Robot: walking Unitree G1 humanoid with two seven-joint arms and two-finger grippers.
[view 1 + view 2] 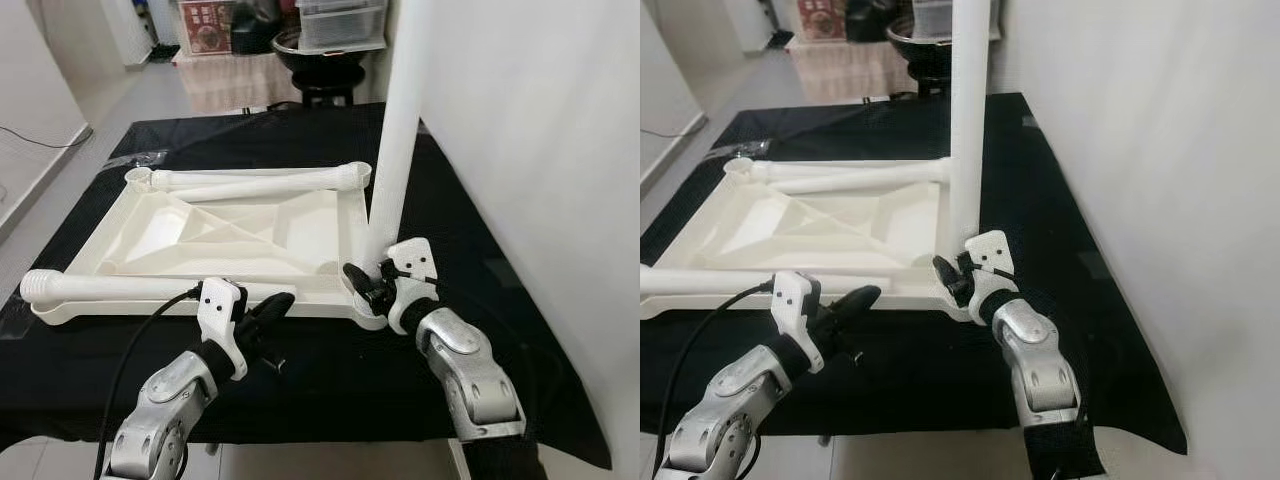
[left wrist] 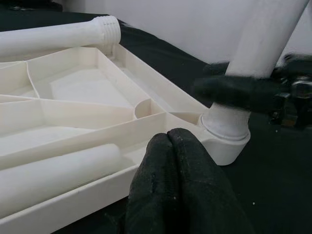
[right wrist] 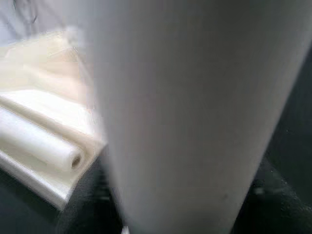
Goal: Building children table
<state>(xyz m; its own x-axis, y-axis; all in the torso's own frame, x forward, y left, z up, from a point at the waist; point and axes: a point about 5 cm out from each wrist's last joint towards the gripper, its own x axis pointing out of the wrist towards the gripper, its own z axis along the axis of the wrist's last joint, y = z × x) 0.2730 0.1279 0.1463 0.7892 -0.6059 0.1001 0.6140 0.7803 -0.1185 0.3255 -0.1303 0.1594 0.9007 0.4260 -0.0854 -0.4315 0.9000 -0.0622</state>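
Note:
The white plastic tabletop [image 1: 160, 235] lies upside down on a black cloth, ribs facing up. One white leg [image 1: 400, 130] stands upright in the near right corner socket [image 2: 226, 131]. My right gripper [image 1: 372, 285] is shut on this leg just above its base, and the leg [image 3: 185, 112] looms close and blurred in the right wrist view. My left gripper [image 1: 270, 305] is shut with nothing in it, its fingertips [image 2: 161, 151] just short of the tabletop's front rim. A loose leg [image 1: 120, 288] lies along that front rim. Two more legs [image 1: 260, 180] lie across the back edge.
A white wall [image 1: 540, 150] runs close along the right side of the black cloth [image 1: 330, 370]. Behind the work area stand a black stool with a bowl [image 1: 325, 55] and a clear box [image 1: 340, 20]. A black cable [image 1: 140, 345] trails from my left arm.

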